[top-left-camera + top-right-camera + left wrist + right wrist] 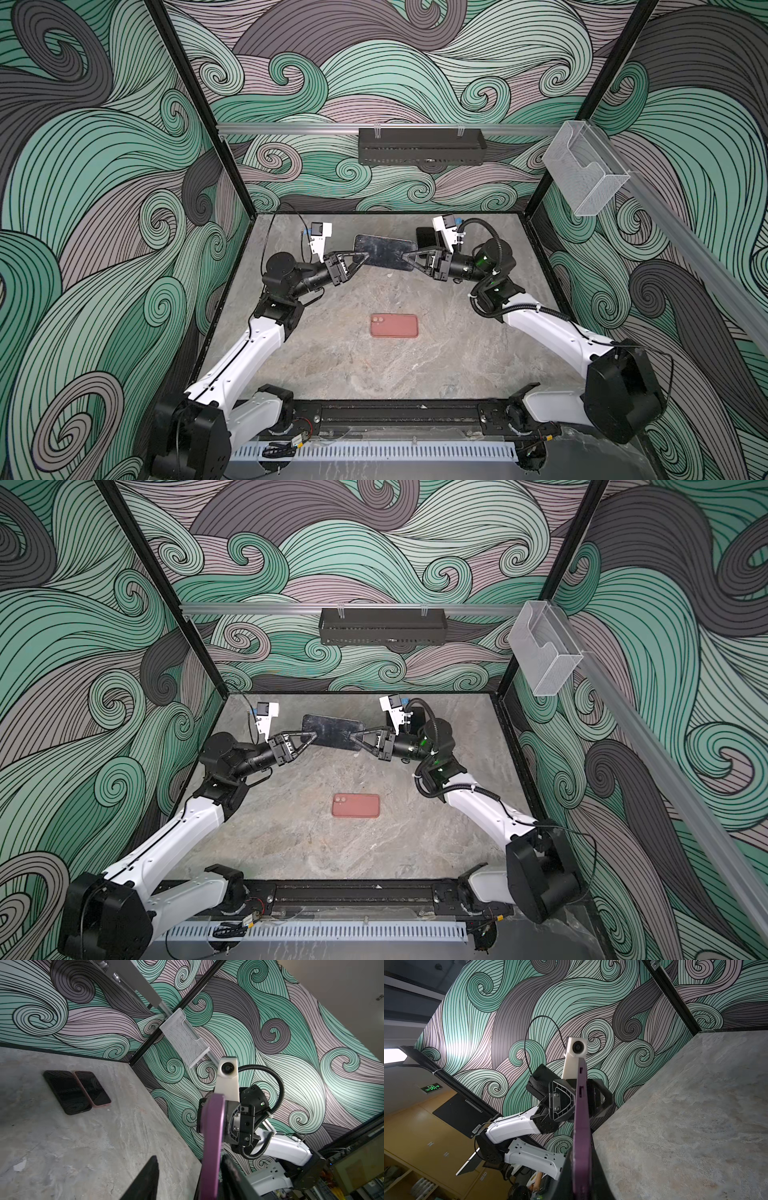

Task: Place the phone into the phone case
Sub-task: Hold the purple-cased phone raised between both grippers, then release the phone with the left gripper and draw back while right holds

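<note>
Handover step: the phone (pixel 384 252) hangs in the air above the far tabletop (pixel 332 365), clamped at one end by the right end effector (pixel 406 259). The left end effector (pixel 360 262) at the other end stands open, one finger clear of the phone. The case (pixel 394 326) lies well apart, nearer the robot, seemingly back up. Next, I judge: turn the case over, then lower the phone in squarely.

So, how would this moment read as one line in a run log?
phone: gripped by right pincer | left pincer: open round other end | red case: lying on table, untouched
</note>
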